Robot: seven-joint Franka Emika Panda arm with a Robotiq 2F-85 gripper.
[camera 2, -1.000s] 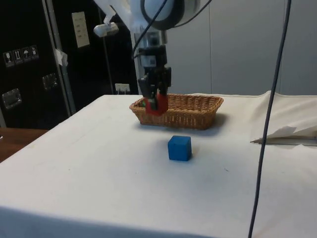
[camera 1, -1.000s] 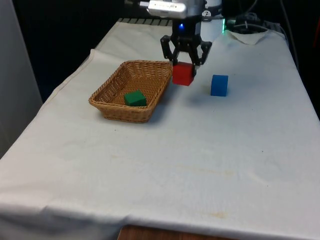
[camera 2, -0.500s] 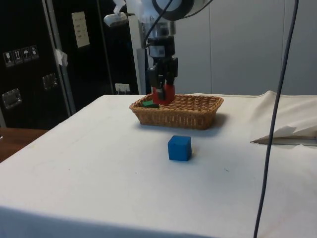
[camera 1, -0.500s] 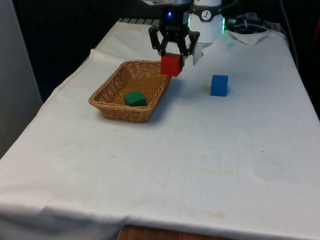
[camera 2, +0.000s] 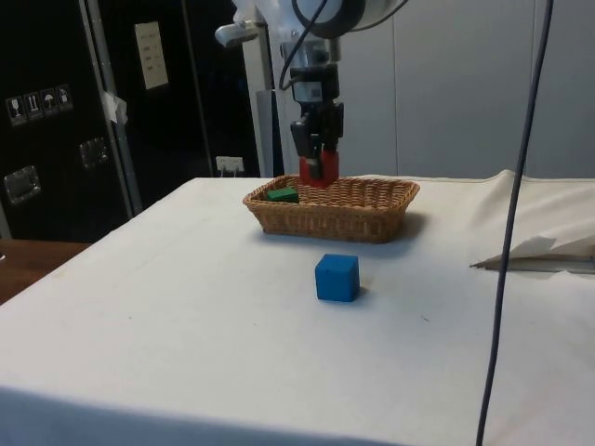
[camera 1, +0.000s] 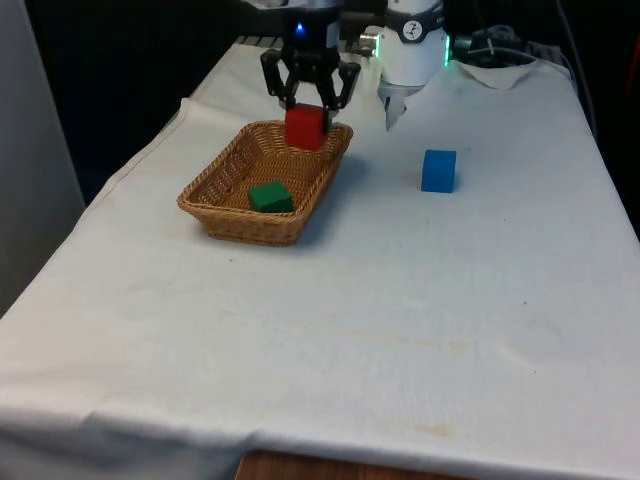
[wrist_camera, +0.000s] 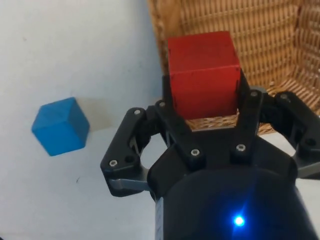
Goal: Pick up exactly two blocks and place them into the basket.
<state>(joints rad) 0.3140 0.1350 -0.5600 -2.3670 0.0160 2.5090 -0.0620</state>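
Nearest, along the table's [camera 1: 400, 330] front edge, the white cloth [camera 1: 330, 300] lies bare with faint stains. Farther back, toward the front view's right, 1 blue block [camera 1: 438, 170] sits alone on the cloth, apart from the basket; the side view shows the same blue block [camera 2: 337, 277] in front of the basket, and the wrist view has it [wrist_camera: 60, 125] lying outside the wicker wall. Toward the table's left edge in the front view stands the wicker basket [camera 1: 232, 222], with 1 green block [camera 1: 270, 196] resting on its floor near the front end; in the side view the green block [camera 2: 283, 195] peeks just over the rim of the basket [camera 2: 372, 216]. Over the basket's far end hangs the gripper [camera 1: 309, 100], its 2 fingers pinching a red block [camera 1: 305, 127] from either side. The red block [camera 2: 319, 170] is held in the air above the rim, not touching the wicker. From the wrist, the red block [wrist_camera: 202, 75] sits clamped in the gripper [wrist_camera: 202, 107], above the basket [wrist_camera: 270, 40] interior beside its wall.
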